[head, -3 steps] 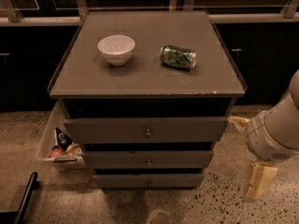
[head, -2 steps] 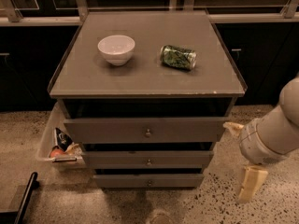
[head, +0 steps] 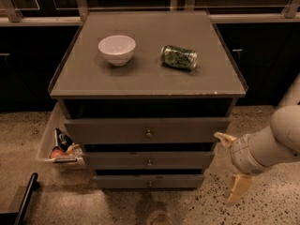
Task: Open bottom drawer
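Robot's gripper [head: 226, 168] hangs open beside a three-drawer cabinet [head: 148, 81]

The bottom drawer [head: 122, 181], the lowest and narrowest front of the cabinet, shows its small round knob [head: 150, 183] at centre. The gripper is off the cabinet's lower right corner, level with the two lower fronts and clear of them, its two pale fingers [head: 238, 189] spread wide and holding nothing. On the cabinet's top stand a white bowl [head: 116, 49] and a green can [head: 178, 57] lying on its side; a bin [head: 47, 143] of packets sits against its left flank.
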{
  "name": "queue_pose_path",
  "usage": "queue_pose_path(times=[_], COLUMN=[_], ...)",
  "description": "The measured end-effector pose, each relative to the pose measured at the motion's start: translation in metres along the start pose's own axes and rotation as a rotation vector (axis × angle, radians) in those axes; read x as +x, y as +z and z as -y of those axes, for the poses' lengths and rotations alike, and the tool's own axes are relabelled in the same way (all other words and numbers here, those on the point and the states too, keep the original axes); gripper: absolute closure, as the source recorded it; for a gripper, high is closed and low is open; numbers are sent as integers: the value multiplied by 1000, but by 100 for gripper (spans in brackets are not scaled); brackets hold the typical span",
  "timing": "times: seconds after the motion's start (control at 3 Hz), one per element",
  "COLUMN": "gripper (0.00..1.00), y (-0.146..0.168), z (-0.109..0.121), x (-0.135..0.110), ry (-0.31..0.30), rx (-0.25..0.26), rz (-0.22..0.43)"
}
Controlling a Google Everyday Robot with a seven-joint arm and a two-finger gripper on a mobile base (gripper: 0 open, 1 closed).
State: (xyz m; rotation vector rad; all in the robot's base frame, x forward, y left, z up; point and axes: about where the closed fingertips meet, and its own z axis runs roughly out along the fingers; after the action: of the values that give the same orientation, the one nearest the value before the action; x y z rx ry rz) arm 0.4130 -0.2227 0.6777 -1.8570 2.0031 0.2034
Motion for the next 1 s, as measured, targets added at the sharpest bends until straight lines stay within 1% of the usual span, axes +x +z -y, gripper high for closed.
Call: queue_pose_path(times=[0.33, 0.67, 1.0], gripper=[0, 0, 0], y=[24, 64, 71], z=[0, -11, -12], x=[8, 19, 21], ry=[-32, -36, -28], rx=[19, 8, 5], rz=[63, 136, 143])
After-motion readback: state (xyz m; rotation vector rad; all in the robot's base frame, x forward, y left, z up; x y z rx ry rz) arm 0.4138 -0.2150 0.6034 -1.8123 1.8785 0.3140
